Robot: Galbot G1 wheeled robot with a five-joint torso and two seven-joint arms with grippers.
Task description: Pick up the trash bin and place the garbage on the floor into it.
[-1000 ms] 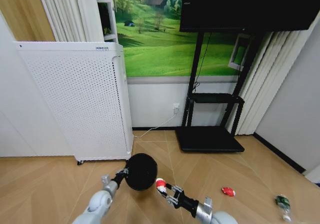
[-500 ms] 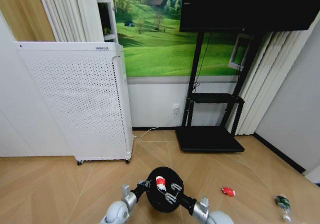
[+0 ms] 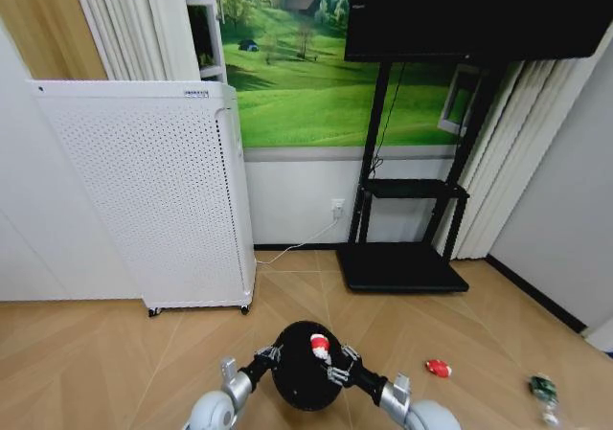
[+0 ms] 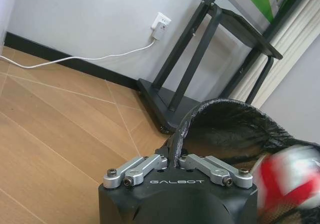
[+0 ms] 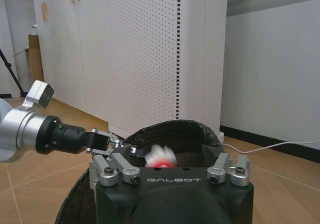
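Left gripper clamped on trash bin rim; right gripper spread apart above bin mouth, red-and-white wrapper loose between its fingers

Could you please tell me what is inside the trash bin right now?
Over the trash bin's mouth, a red-and-white wrapper lump sits at the open right gripper. The left gripper clamps the rim. The bin's dark interior and bottom cannot be made out.
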